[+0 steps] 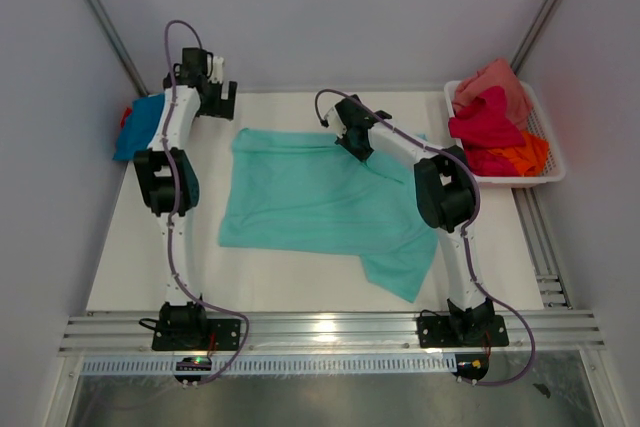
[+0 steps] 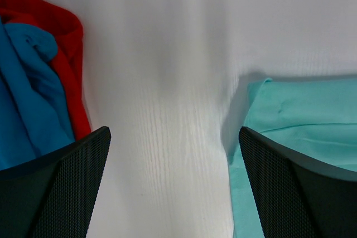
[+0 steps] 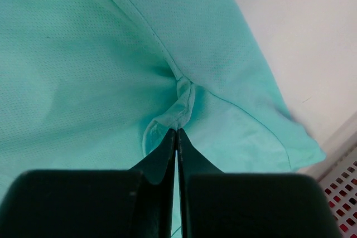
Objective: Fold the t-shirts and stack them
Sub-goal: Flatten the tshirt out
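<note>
A large mint-teal t-shirt (image 1: pixel 320 197) lies spread across the middle of the table. My right gripper (image 3: pixel 177 130) is shut on a pinched fold of it near a seam by its far right edge (image 1: pixel 352 143). The mint cloth (image 3: pixel 83 71) fills most of the right wrist view. My left gripper (image 2: pixel 174 137) stands open at the far left (image 1: pixel 215 97), over bare table, with nothing between its fingers. Its view has the mint shirt's corner (image 2: pixel 301 115) on the right and a blue t-shirt (image 2: pixel 28 93) lying on a red one (image 2: pixel 70 48) on the left.
The blue and red t-shirts (image 1: pixel 140 125) lie at the table's far left edge. A white mesh basket (image 1: pixel 545 172) at the far right holds salmon pink, magenta and orange t-shirts (image 1: pixel 495 122). Metal rails (image 1: pixel 330 332) run along the near edge by the arm bases.
</note>
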